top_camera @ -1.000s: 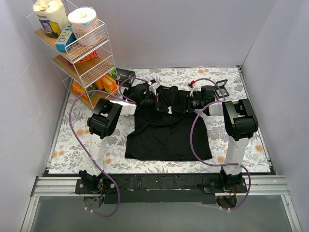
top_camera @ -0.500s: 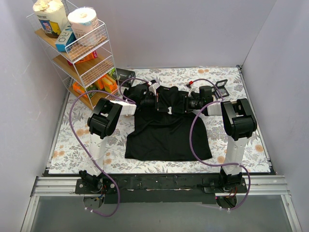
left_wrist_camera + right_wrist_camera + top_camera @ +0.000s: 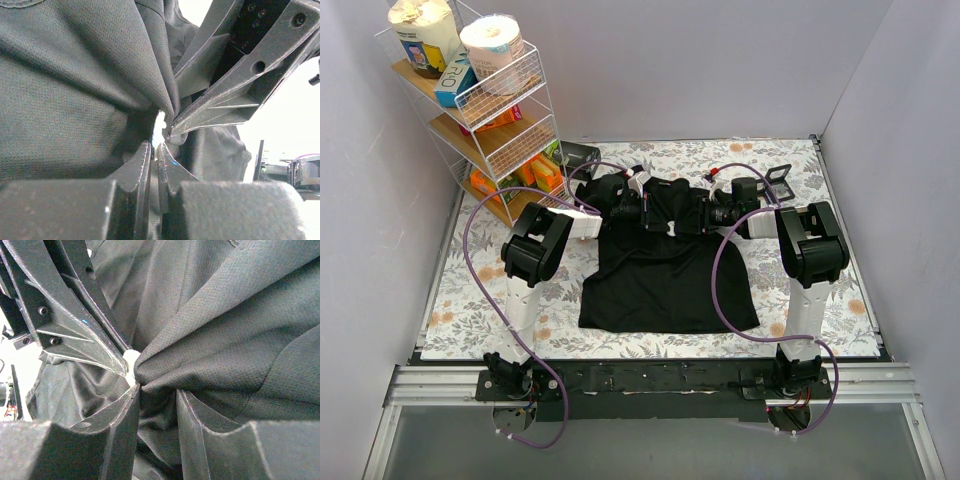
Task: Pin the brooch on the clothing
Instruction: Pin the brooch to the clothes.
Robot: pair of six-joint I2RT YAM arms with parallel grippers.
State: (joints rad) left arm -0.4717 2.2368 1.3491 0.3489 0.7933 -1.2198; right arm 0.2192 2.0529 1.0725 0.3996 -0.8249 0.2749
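At the upper chest of the black T-shirt (image 3: 665, 280), the brooch (image 3: 159, 125) shows only as a small pale spot pinched at the tips of the left gripper (image 3: 155, 150), whose fingers are pressed together. The right gripper (image 3: 157, 395) meets it tip to tip from the opposite side, fingers parted astride a bunched fold of the shirt. Both arms reach forward and angle inward.

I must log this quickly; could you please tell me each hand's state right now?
Left hand: shut on a small pale piece, apparently the brooch.
Right hand: open, straddling a fold of the T-shirt.
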